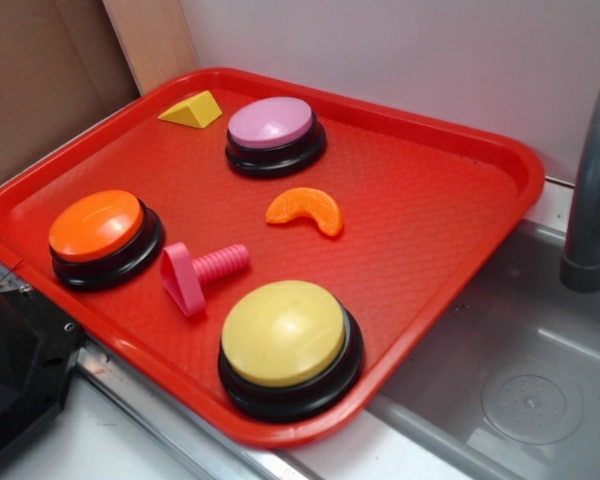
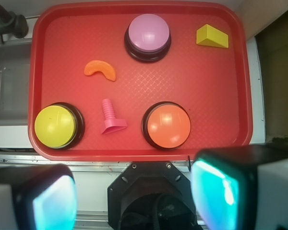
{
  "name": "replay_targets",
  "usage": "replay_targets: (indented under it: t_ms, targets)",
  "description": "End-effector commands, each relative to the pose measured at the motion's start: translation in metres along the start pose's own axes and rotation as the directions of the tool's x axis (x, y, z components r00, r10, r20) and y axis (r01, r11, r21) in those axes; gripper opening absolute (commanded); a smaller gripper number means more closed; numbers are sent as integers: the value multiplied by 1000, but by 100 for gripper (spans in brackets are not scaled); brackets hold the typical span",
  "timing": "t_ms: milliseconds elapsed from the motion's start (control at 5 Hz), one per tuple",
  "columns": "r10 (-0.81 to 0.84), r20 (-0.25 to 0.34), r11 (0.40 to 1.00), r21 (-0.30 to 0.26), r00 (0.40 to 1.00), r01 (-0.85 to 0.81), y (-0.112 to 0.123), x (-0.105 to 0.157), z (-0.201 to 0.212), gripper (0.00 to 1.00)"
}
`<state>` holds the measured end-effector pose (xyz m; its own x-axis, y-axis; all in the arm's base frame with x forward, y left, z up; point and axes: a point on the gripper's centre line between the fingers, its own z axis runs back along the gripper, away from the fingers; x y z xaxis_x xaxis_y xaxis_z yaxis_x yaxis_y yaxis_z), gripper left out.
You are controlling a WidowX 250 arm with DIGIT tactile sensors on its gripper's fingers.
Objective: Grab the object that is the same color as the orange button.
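The orange segment (image 1: 306, 210) (image 2: 100, 70), a glossy ridged crescent, lies free near the middle of the red tray (image 1: 450, 230) (image 2: 221, 96), on its textured floor. The pink button (image 1: 274, 134) (image 2: 148, 37) sits just beyond it, the pink peg (image 1: 202, 275) (image 2: 111, 118) and yellow button (image 1: 288, 345) (image 2: 57, 126) nearer the front. The orange button (image 1: 104, 236) (image 2: 167, 125), domed on a black base, stands well apart. A yellow wedge (image 1: 192, 110) (image 2: 212, 36) occupies a far corner. The fingers (image 2: 33, 203) are spread wide, empty, short of the tray. A sink (image 1: 520, 380) adjoins it.

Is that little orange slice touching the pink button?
No. The orange slice lies on the red tray apart from the pink button, with bare tray between them.
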<state>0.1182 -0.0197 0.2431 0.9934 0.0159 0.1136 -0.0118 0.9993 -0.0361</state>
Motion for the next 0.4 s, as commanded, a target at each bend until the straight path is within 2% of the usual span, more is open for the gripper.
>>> replay_targets:
  t_ms: [0, 200]
  targets:
    - [0, 0, 1000, 0, 1000, 0, 0, 0, 0, 100]
    - [109, 24, 994, 18, 994, -109, -9, 8, -8, 100]
